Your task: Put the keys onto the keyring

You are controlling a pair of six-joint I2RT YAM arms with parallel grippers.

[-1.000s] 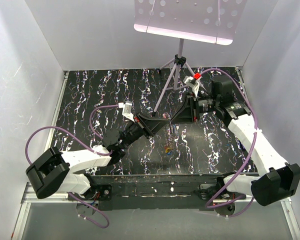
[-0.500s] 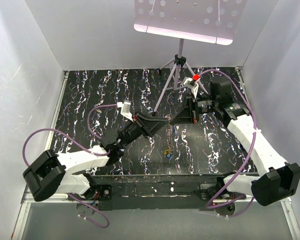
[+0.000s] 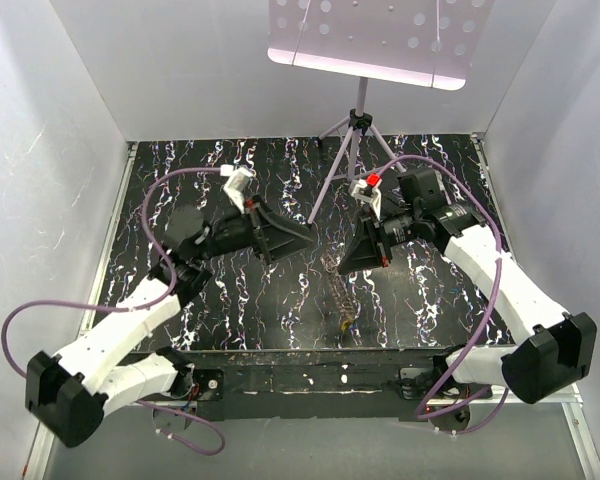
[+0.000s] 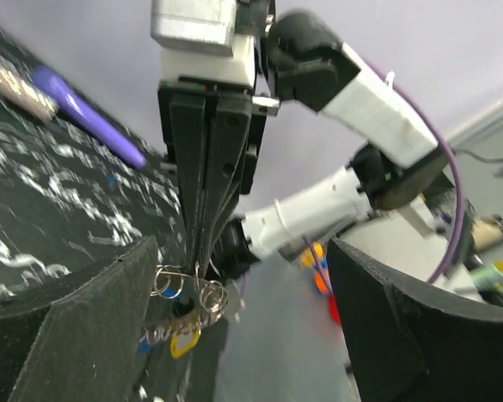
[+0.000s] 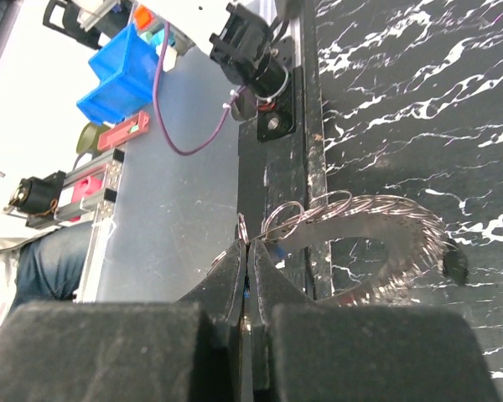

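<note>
**Inspector:** What is recorded for the left end effector (image 3: 300, 238)?

**Assessor:** It is found released. Its fingers (image 4: 84, 318) are spread wide and nothing is gripped between them. It is held above the black marbled worktop (image 3: 180, 180), left of centre.

**Inspector:** And the right end effector (image 5: 246, 251)?

**Assessor:** It is clenched. Its fingers are pressed together on a thin wire loop of the keyring (image 5: 377, 219), and from the left wrist it is seen pointed downward.

**Inspector:** Where is the keyring located?

**Assessor:** It is suspended from the right end effector over the front part of the worktop. A toothed grey arc is joined to a row of wire loops. Contact between its lower end and the surface cannot be determined.

**Inspector:** The keys (image 4: 180, 342)?

**Assessor:** A yellow head and a blue head are noted, clustered just beneath the loops. Whether they are threaded on cannot be told.
</note>
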